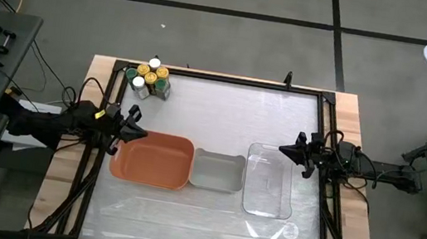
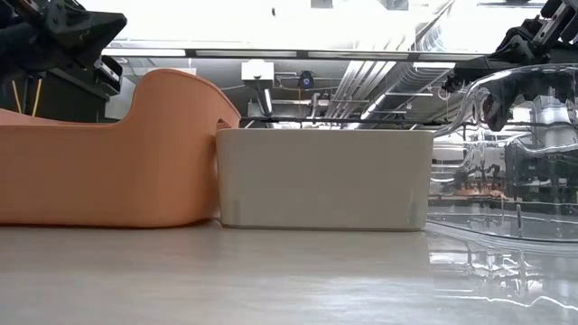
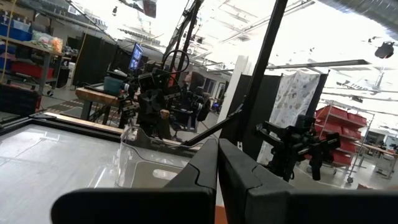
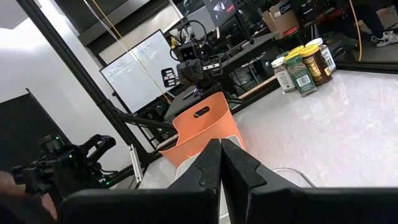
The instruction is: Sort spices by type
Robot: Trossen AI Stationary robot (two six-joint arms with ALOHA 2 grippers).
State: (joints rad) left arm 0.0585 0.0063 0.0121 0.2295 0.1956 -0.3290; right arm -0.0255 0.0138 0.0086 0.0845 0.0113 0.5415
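Several small spice jars [image 1: 150, 79] with yellow, white and green lids stand upright in a cluster at the table's far left corner; they also show in the right wrist view [image 4: 303, 66]. My left gripper [image 1: 141, 133] is shut and empty, above the left end of the orange tray [image 1: 153, 159]. My right gripper [image 1: 283, 149] is shut and empty, above the right side of the clear tray [image 1: 269, 180]. Only the right gripper is far from the jars.
Three trays stand in a row at mid-table: the orange tray at left, a grey tray [image 1: 217, 171] in the middle, the clear tray at right. A black frame [image 1: 227, 79] runs around the table. Open table surface lies between the jars and the trays.
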